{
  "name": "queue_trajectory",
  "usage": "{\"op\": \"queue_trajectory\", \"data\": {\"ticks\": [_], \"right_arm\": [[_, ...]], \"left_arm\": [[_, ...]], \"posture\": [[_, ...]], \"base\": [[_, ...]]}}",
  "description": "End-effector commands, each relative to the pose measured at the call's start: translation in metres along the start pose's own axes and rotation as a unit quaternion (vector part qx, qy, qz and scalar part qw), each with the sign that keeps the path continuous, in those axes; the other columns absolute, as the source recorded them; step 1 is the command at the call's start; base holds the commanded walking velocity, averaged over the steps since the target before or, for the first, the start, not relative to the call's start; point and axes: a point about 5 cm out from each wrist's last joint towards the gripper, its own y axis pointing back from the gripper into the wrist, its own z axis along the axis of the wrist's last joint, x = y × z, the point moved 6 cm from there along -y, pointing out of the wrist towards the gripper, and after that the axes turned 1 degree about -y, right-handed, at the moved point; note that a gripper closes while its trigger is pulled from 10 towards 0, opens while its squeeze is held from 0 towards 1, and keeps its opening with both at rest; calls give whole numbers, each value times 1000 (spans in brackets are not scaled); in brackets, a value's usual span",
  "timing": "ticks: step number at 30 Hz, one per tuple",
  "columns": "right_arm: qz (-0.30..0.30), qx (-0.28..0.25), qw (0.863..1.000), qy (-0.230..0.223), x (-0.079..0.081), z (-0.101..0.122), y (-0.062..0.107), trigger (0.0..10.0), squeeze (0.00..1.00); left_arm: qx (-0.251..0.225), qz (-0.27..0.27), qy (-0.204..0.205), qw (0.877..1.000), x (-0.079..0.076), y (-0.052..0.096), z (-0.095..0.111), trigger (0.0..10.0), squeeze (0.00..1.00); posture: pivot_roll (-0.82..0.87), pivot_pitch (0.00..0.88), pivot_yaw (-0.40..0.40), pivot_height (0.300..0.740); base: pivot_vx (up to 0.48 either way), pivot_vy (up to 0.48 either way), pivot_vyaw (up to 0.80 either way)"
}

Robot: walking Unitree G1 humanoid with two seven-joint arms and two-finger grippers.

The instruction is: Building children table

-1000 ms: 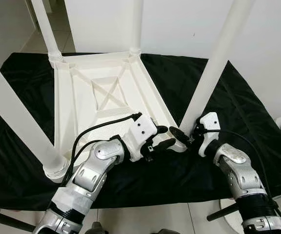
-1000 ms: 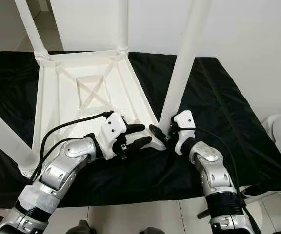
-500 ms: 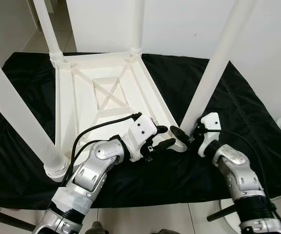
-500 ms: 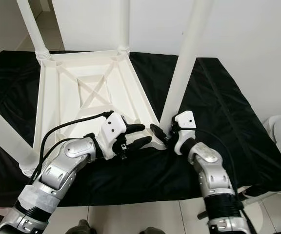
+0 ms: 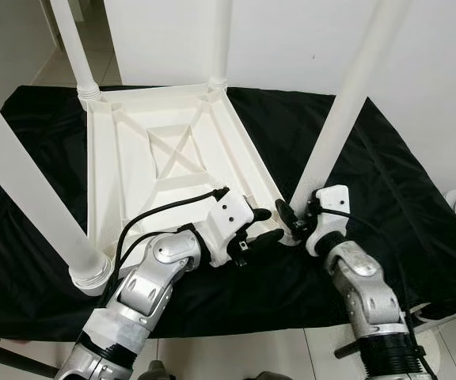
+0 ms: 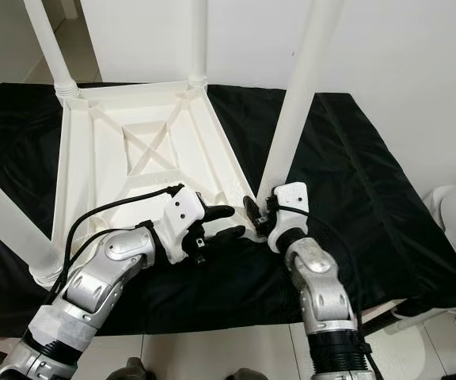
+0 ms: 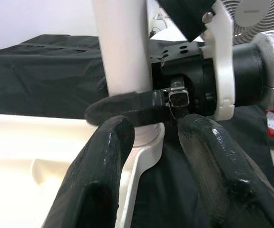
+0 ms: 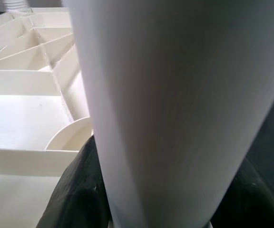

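Table leg point(image 5: 340, 111) gripped at the upturned white table point(image 5: 125, 158)

The leg's base is clasped by the right gripper point(image 5: 291, 220); the left gripper point(image 5: 261, 227) is held spread just beside it, grasping nothing.

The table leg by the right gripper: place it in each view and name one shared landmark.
Left eye view: table leg slants from top right down to the tabletop's near corner.
Right eye view: the leg stands right of centre.
Left wrist view: the leg rises behind the fingers.
Right wrist view: the leg is close up.
Shared landmark: the upturned white tabletop.
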Motion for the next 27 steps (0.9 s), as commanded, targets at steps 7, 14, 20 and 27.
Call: {"op": "queue_trajectory", "data": {"ticks": [7,14,20,27], "right_arm": [[-138,28,990,-23,-2,-18,6,10000,0],[-158,2,986,-45,10,-3,4,10000,0],[-159,6,986,-42,10,-3,6,10000,722],[-97,-22,994,-40,10,6,15,10000,1000]], "left_arm": [[2,-5,1,1000,-3,1,-2,10000,0],[0,-3,0,1000,-4,-1,-1,10000,0],[-1,-4,-3,1000,-5,-2,-1,10000,0],[-1,1,-3,1000,-4,0,-1,10000,0]], "posture": [[4,0,-43,740],[9,0,-47,740],[12,0,-50,740],[15,0,-58,740]], "base": [[0,0,0],[0,0,0],[0,0,0],[0,0,0]]}}
